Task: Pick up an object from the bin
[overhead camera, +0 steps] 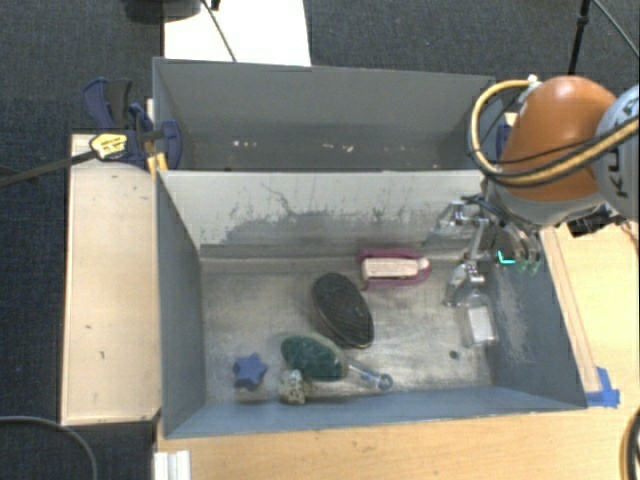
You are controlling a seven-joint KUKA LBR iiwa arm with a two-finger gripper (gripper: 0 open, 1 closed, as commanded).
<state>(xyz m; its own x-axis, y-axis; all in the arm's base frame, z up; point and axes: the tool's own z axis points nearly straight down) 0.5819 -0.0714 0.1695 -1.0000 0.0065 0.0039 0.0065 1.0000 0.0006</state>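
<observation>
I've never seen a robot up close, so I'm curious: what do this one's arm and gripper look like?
The pale grey arm ends in a rounded orange cover, with yellow and black cables looping around it. Below that is a slim, silvery metal gripper, with a small green light glowing beside it.

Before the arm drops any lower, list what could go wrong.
1. The tool hangs near the bin's right wall; a descent may scrape it.
2. A maroon block lies to the tool's left by the back wall, so a straight drop would likely miss it.
</observation>
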